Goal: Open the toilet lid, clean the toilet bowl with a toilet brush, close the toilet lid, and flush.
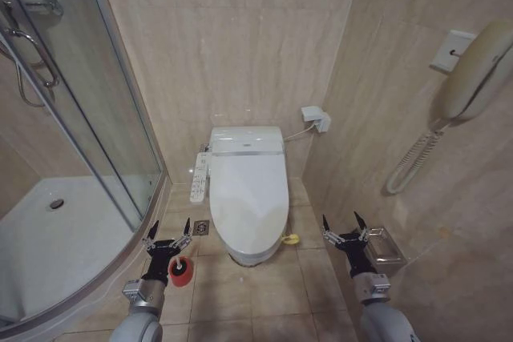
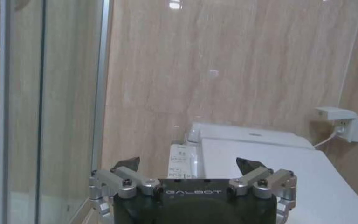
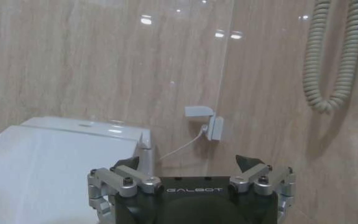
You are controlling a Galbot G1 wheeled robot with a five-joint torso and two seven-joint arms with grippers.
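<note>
Beige tiled walls enclose one white ceramic toilet bowl (image 1: 250, 255), its glossy white lid (image 1: 248, 198) down. One red-cupped toilet brush (image 1: 181, 271) stands beside the bowl, under the released left claw (image 1: 168, 238); the right claw (image 1: 345, 227) hovers released.

One toilet bowl (image 1: 248, 254), fitted with one toilet lid (image 1: 248, 198), closed. One toilet brush (image 1: 180, 271) in a red holder cup. One button panel (image 1: 199, 177). One wall socket (image 1: 318, 119). One wall telephone (image 1: 473, 74) with one coiled cord (image 1: 410, 162). One shower enclosure (image 1: 64, 198). Two grippers: left gripper (image 1: 170, 235), right gripper (image 1: 345, 227), two fingers each, spread apart.
</note>
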